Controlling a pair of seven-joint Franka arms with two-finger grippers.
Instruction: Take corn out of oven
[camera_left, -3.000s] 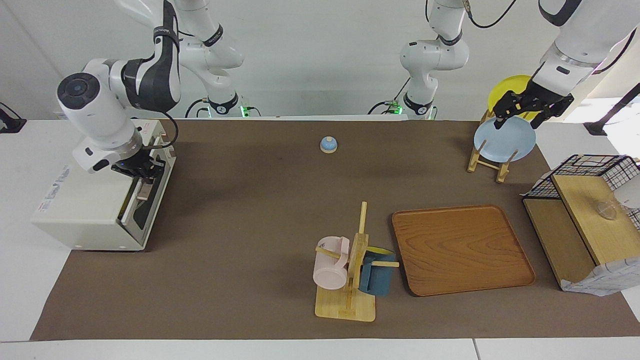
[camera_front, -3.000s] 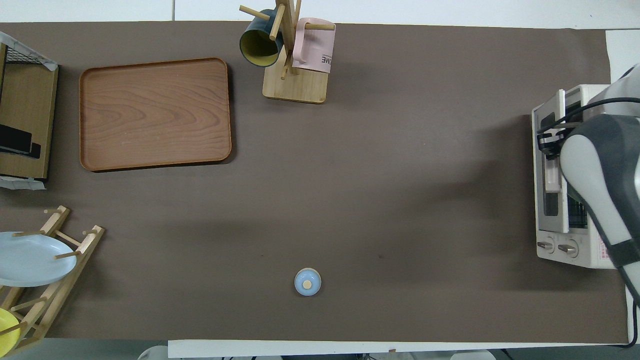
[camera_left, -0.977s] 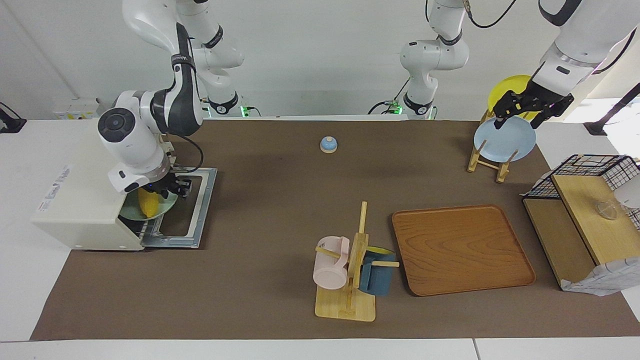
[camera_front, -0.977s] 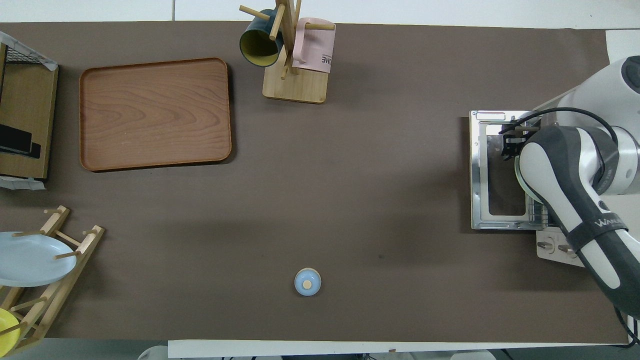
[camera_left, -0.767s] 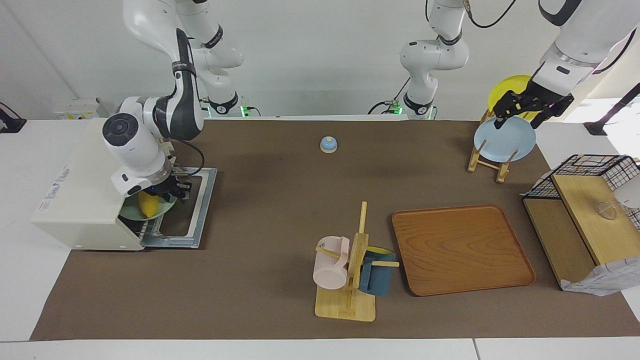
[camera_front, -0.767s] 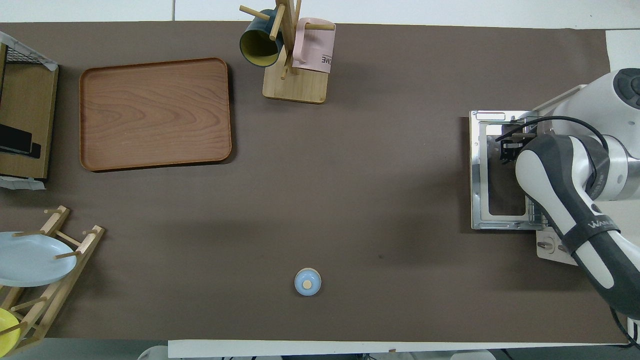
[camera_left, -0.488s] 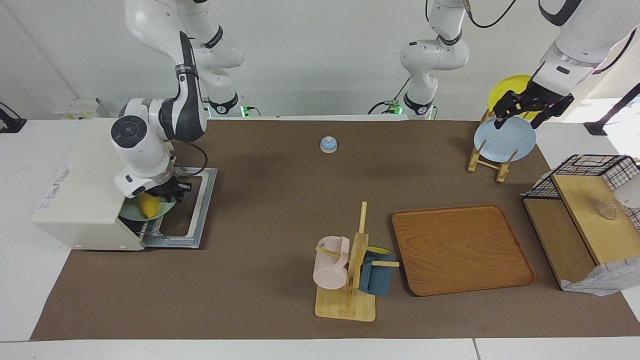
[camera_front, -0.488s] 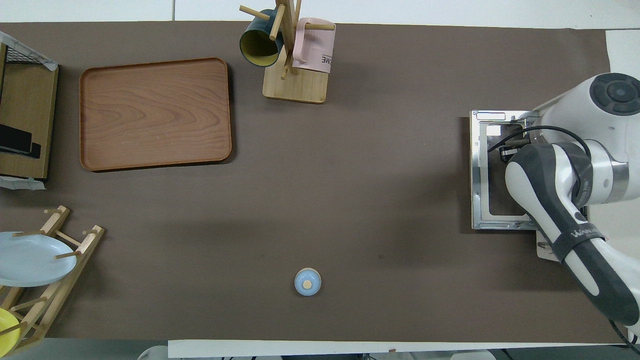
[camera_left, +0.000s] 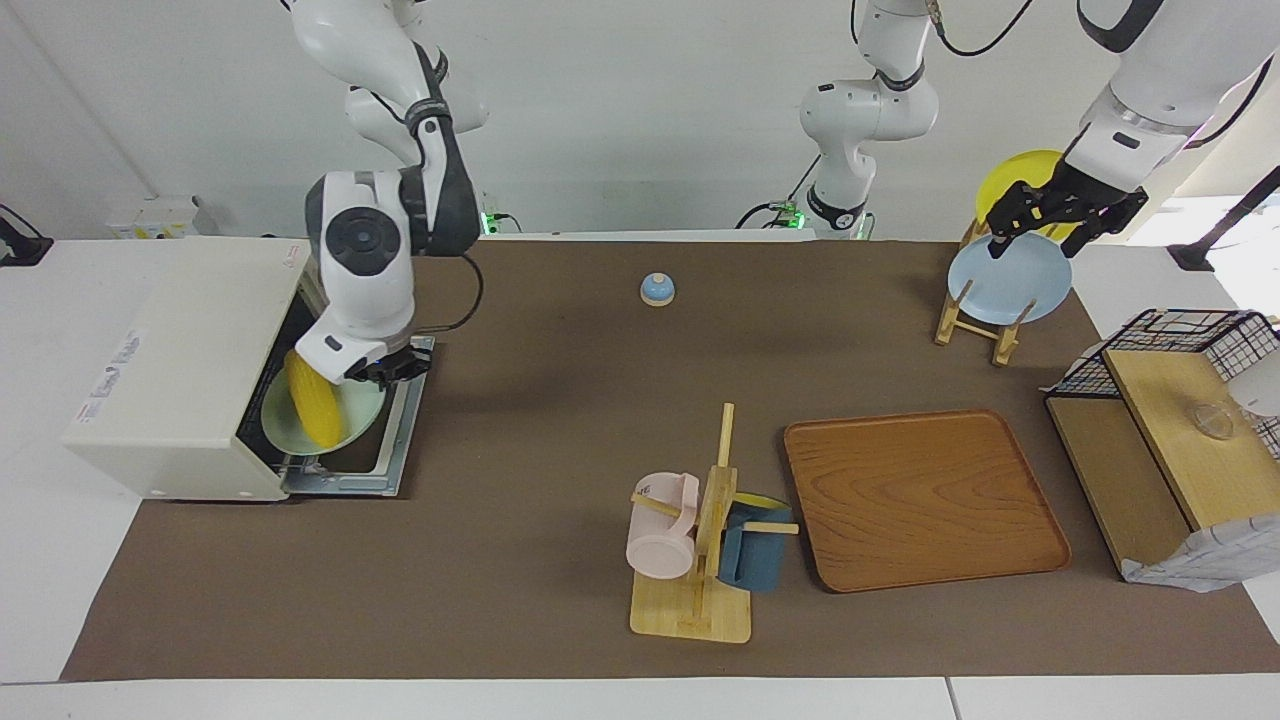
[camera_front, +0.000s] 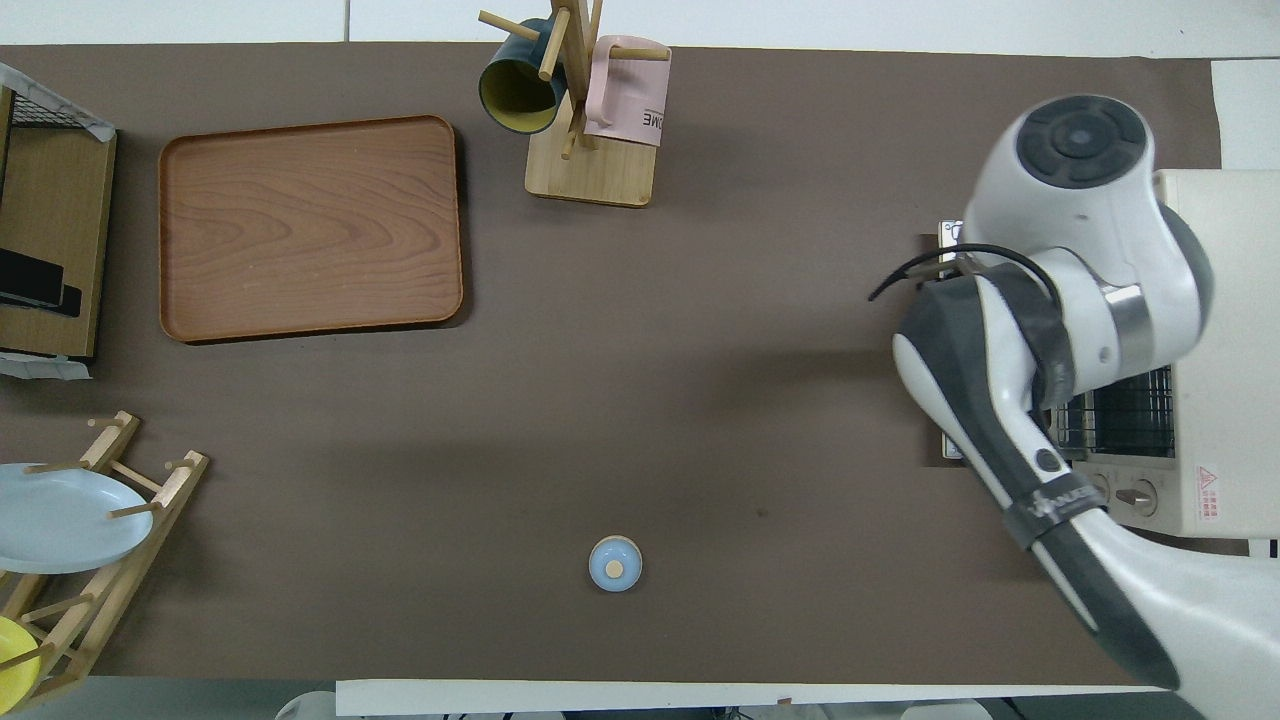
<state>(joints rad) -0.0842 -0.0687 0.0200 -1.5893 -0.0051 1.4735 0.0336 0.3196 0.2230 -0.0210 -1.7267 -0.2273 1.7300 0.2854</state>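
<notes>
The cream-white oven (camera_left: 180, 360) stands at the right arm's end of the table, its door (camera_left: 395, 440) folded down flat. The yellow corn (camera_left: 312, 398) lies on a pale green plate (camera_left: 335, 425) that sticks out of the oven's mouth over the door, tilted. My right gripper (camera_left: 385, 372) is at the plate's rim nearest the door and looks shut on it. In the overhead view the right arm (camera_front: 1060, 300) hides the corn and plate; only the oven (camera_front: 1215, 350) shows. My left gripper (camera_left: 1045, 235) waits open over the plate rack.
A small blue bell (camera_left: 657, 289) sits near the robots at mid-table. A mug tree (camera_left: 700, 540) and a wooden tray (camera_left: 920, 497) stand farther out. A rack holds a blue plate (camera_left: 1008, 280) and a yellow plate (camera_left: 1020, 170). A wire basket (camera_left: 1170, 345) is at the left arm's end.
The oven door was pulled open, then my right gripper took the green plate's rim. Now it has drawn the plate with the corn out over the door. The left arm has not moved.
</notes>
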